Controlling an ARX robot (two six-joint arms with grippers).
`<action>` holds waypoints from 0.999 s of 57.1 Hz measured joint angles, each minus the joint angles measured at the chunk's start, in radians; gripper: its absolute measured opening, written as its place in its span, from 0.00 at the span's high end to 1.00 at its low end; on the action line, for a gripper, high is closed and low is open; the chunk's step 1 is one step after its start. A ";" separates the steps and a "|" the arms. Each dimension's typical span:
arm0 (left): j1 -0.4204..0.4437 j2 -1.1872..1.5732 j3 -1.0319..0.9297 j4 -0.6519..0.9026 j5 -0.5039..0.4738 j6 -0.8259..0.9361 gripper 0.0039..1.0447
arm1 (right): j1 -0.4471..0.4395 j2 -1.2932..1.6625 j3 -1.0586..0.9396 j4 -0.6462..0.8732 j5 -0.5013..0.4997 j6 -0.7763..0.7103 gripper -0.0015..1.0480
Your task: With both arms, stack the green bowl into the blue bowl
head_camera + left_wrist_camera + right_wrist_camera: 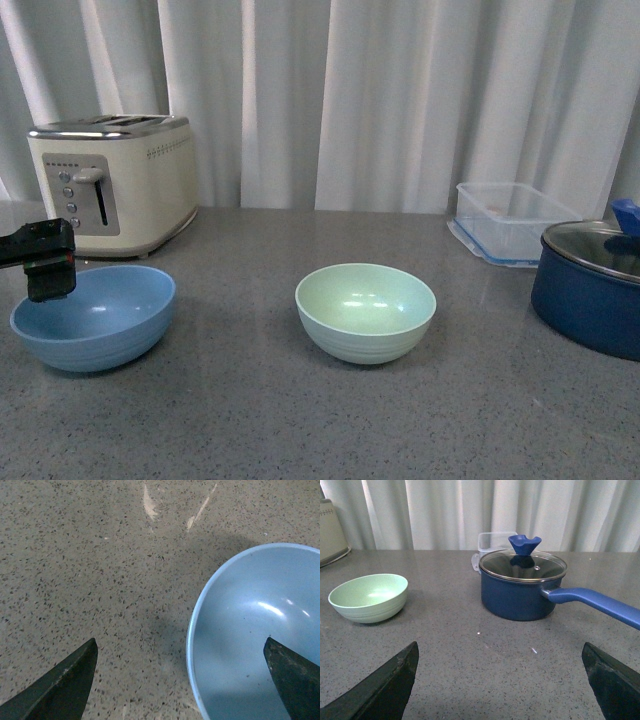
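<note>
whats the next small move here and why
Probably lower the left pincer and close it on the rim of the blue bowl: it is open, with its fingers straddling that rim. The green bowl sits untouched, apart from it.

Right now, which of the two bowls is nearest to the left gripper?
The blue bowl, beside the toaster: the open left gripper hangs over its rim. The green bowl stands apart, mid-table.

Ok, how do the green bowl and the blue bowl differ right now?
The green bowl is pale mint, the blue bowl sky blue. The blue bowl sits far left by the toaster; the green bowl sits mid-table. The left gripper, fingers open, straddles the blue bowl's rim; nothing is at the green bowl. Both are upright, empty, similar in size.
</note>
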 joint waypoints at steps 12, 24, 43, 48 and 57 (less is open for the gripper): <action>-0.013 0.080 0.056 0.025 -0.009 0.000 0.06 | 0.000 0.000 0.000 0.000 0.000 0.000 0.10; -0.032 0.132 0.101 0.032 -0.029 0.005 0.15 | 0.000 0.000 0.000 0.000 0.000 0.000 0.10; -0.046 0.153 0.120 -0.006 -0.046 -0.005 0.68 | 0.000 0.000 0.000 0.000 0.000 0.000 0.10; -0.046 0.153 0.120 -0.007 -0.060 -0.008 0.87 | 0.000 0.000 0.000 0.000 0.000 0.000 0.10; -0.045 0.126 0.120 -0.008 -0.075 -0.019 0.97 | 0.000 0.000 0.000 0.000 0.000 0.000 0.10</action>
